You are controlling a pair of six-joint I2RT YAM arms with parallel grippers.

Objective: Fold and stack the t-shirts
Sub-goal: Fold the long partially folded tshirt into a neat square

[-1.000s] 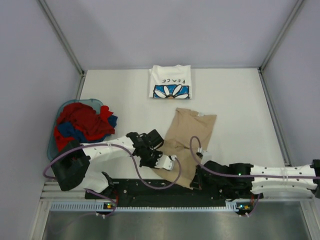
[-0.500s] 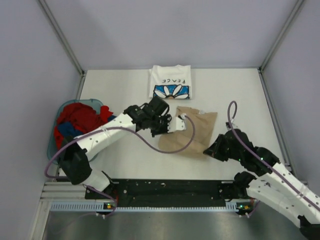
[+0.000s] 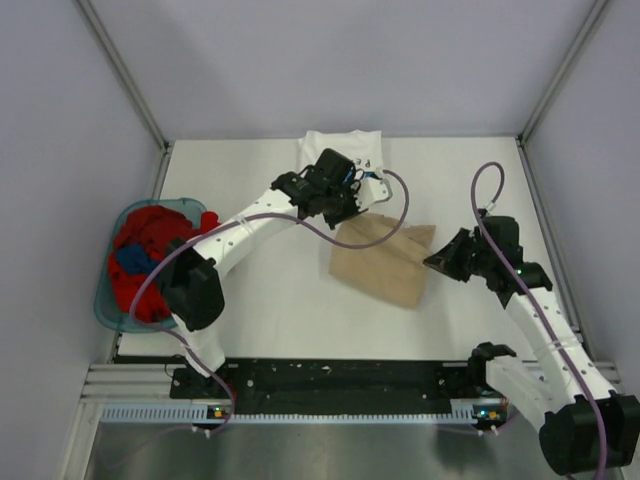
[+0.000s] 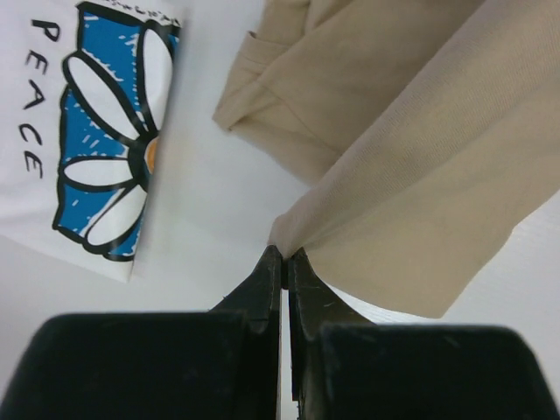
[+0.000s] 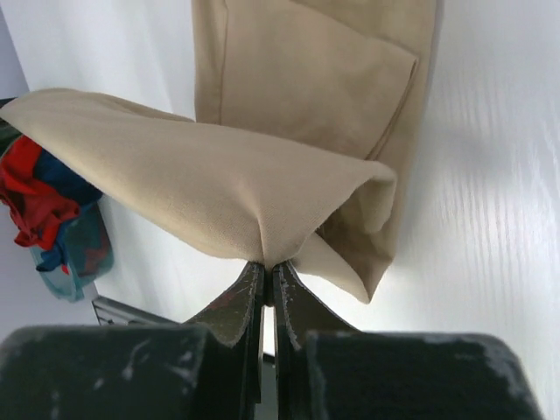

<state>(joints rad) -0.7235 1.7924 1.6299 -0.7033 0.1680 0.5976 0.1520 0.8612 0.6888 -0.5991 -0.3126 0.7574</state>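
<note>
At mid-table, left gripper [image 4: 283, 255] and right gripper [image 5: 266, 265] each pinch the tan shirt's [image 3: 385, 262] hem, raised for folding.

Both arms reach out over the table, the left gripper [image 3: 368, 192] and right gripper [image 3: 432, 262] each pinched tight on cloth

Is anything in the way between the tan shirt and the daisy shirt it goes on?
Nothing visible. Both grippers, left and right, pinch the tan shirt, and only bare table lies between it and the daisy shirt.
</note>
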